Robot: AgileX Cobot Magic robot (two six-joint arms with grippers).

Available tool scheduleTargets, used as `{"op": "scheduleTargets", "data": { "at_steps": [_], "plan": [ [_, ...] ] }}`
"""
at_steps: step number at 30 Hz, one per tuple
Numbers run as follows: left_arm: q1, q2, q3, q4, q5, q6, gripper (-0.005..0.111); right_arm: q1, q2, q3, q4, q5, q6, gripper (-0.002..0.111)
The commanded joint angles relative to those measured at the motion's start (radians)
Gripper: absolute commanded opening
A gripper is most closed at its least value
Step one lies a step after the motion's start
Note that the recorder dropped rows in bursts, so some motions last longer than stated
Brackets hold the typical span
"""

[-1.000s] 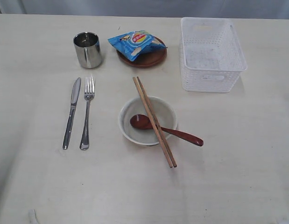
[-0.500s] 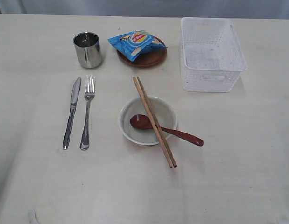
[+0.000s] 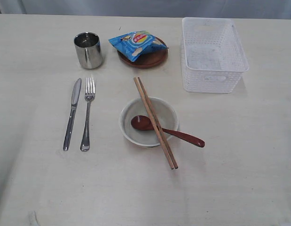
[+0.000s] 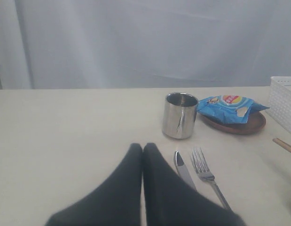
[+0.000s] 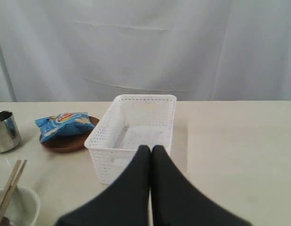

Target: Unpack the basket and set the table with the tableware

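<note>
Pale table [image 3: 239,155]: empty basket [image 3: 208,82], beyond and right of bowl [image 3: 129,134], dead ahead of right gripper [image 5: 151,149], long axis running away from it; knife [image 3: 72,113], fork [image 3: 87,115] left of bowl, nearer left gripper [image 4: 143,148]; both grippers pinched together, holding nothing

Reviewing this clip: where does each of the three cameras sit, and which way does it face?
Exterior view: high up, looking steeply down on the table, bowl and basket; no arm shows.
Left wrist view: low, facing level across the knife, fork and cup toward a curtain; shut left gripper in front.
Right wrist view: low, facing the basket; shut right gripper in front.
Shared: both wrist views show the chip bag on the plate.
</note>
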Motion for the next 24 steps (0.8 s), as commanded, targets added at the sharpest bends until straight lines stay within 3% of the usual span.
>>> {"op": "scheduleTargets", "data": {
  "at_steps": [1, 24],
  "plan": [
    [-0.001, -0.004, 0.003, -0.005, -0.013, 0.0, 0.0, 0.003, -0.004, 0.04, -0.212, -0.016, 0.239, 0.0],
    [-0.001, -0.004, 0.003, -0.005, -0.013, 0.0, 0.0, 0.004, -0.018, 0.166, -0.234, -0.041, 0.182, 0.0]
  ]
}}
